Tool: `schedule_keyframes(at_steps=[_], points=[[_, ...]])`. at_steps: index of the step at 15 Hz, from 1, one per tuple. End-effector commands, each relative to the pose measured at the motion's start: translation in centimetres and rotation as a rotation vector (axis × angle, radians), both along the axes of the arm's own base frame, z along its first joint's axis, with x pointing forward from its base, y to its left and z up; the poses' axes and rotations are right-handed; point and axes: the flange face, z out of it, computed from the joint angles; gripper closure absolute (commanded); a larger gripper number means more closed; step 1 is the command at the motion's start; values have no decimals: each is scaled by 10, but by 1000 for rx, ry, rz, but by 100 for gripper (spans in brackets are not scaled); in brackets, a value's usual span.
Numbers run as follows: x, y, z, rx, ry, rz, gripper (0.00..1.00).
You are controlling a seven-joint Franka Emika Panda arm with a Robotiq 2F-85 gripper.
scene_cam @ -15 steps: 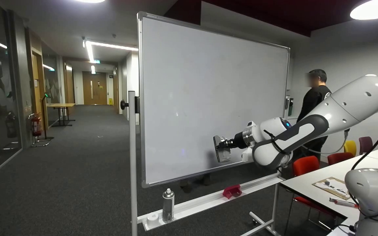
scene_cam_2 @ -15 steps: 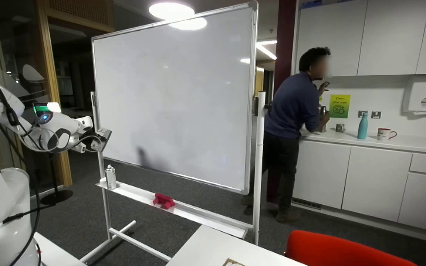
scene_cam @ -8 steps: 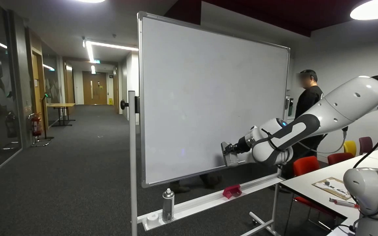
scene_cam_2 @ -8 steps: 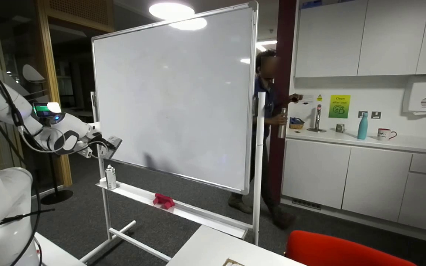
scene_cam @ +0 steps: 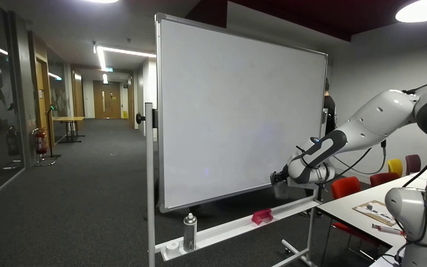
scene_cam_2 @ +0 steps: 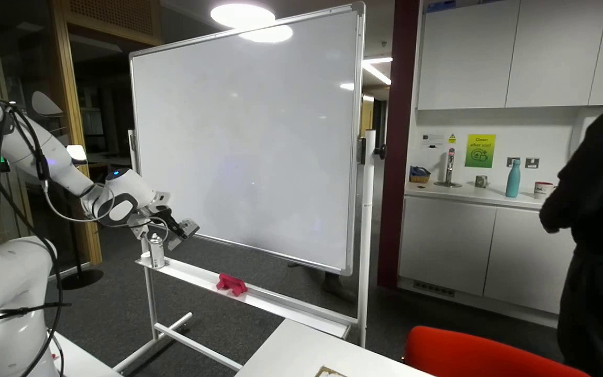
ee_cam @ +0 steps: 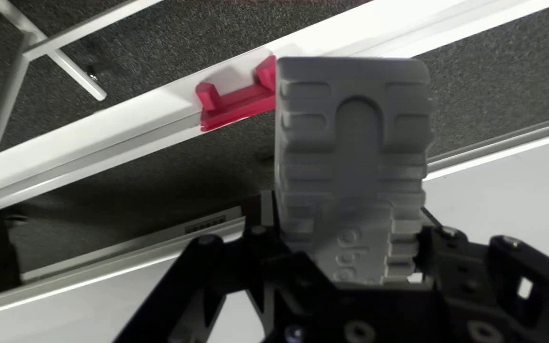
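Note:
My gripper [ee_cam: 346, 224] is shut on a grey ribbed whiteboard eraser [ee_cam: 355, 143], with a black finger on each side of it. In an exterior view the gripper [scene_cam_2: 176, 229] holds the eraser [scene_cam_2: 190, 228] tilted downward near the lower edge of the whiteboard [scene_cam_2: 249, 131]. The gripper [scene_cam: 280, 176] also shows at the board's lower right in an exterior view. A red bracket [ee_cam: 236, 102] with two prongs sits on the white tray [ee_cam: 88, 128] below the board. The eraser hides part of the bracket in the wrist view. The gripper is above the tray, apart from the bracket.
A spray can [scene_cam: 190, 233] and a small white round item [scene_cam: 172, 247] stand at one end of the tray. White tables [scene_cam_2: 301, 351] and red chairs [scene_cam_2: 490, 353] stand nearby. A person in black [scene_cam_2: 600, 220] stands at the right in an exterior view.
My gripper has moved down toward the tray and to the right in both exterior views, tilting downward with the eraser held. A person left the counter; a person in black came in at the right.

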Motion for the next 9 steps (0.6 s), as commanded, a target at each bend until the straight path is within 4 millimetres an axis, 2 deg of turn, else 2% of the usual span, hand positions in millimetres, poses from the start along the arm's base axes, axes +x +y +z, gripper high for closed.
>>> schedule_keyframes(at_steps=[1,5,7,8,9], points=[[-2,-43,-1,96,-24,-148,65],[-5,-89,-7,210,-45,-315,65],[-4,-96,-5,241,-68,-351,65],[-3,-91,-2,209,-85,-311,65],[-3,-95,-4,220,-50,-328,40]])
